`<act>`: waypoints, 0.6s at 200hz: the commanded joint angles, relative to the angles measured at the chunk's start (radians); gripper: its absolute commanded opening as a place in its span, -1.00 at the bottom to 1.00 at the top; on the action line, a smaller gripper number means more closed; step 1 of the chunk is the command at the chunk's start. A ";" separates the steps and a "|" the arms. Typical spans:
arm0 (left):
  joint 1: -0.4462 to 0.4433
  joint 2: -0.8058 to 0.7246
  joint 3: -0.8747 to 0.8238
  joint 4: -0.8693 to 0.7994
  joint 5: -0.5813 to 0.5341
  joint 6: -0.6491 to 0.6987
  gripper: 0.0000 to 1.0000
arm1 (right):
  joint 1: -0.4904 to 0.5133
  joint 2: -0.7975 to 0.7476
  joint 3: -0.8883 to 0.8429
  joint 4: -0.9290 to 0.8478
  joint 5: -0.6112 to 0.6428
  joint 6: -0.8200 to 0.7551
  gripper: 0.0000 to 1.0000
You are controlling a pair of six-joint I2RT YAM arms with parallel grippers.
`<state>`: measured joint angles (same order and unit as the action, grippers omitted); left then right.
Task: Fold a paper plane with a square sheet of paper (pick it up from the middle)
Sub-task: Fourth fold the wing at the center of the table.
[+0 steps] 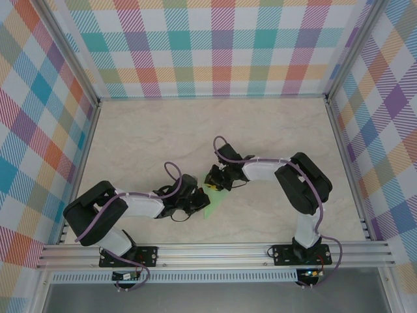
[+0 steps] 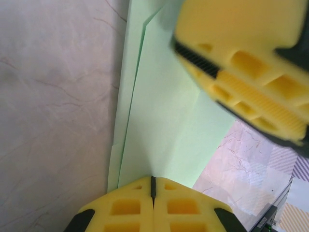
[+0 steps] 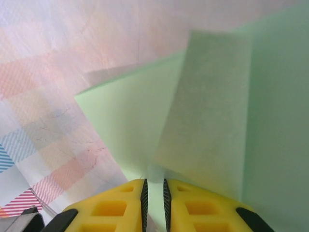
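The pale mint-green paper is folded into a narrow pointed shape, the paper plane partly formed, and is held between the two arms at the table's middle front. My left gripper is shut on its edge; in the left wrist view the paper shows layered folds rising from the closed fingertips of the left gripper. My right gripper meets the paper from the upper right. In the right wrist view its jaws stand slightly apart around the sheet, so the right gripper is narrowly open. One right finger looms over the paper.
The marble-patterned table is walled by plaid panels on three sides. An aluminium rail runs along the near edge, where both arm bases are bolted. Purple cables loop over both arms.
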<state>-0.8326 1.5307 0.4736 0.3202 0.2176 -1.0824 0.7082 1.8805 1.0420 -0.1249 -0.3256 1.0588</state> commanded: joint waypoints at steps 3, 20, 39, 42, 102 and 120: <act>-0.016 0.035 -0.051 -0.183 -0.033 0.039 -1.00 | -0.056 -0.062 0.035 -0.082 -0.029 -0.152 -0.62; -0.017 0.024 -0.025 -0.240 -0.040 0.078 -1.00 | -0.083 -0.095 0.038 -0.091 -0.063 -0.216 -0.65; -0.017 0.012 -0.023 -0.254 -0.051 0.085 -1.00 | -0.084 -0.110 0.031 -0.076 -0.118 -0.265 -0.82; -0.018 0.010 -0.023 -0.256 -0.053 0.085 -1.00 | -0.084 -0.113 0.026 -0.066 -0.128 -0.267 -0.85; -0.017 0.022 -0.020 -0.251 -0.053 0.079 -1.00 | -0.015 -0.059 0.000 -0.010 -0.197 -0.294 -1.00; -0.019 0.021 -0.021 -0.256 -0.056 0.079 -1.00 | -0.008 -0.041 -0.016 0.001 -0.193 -0.291 -1.00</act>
<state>-0.8368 1.5204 0.4892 0.2684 0.2047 -1.0245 0.6857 1.8030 1.0515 -0.1463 -0.4862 0.7982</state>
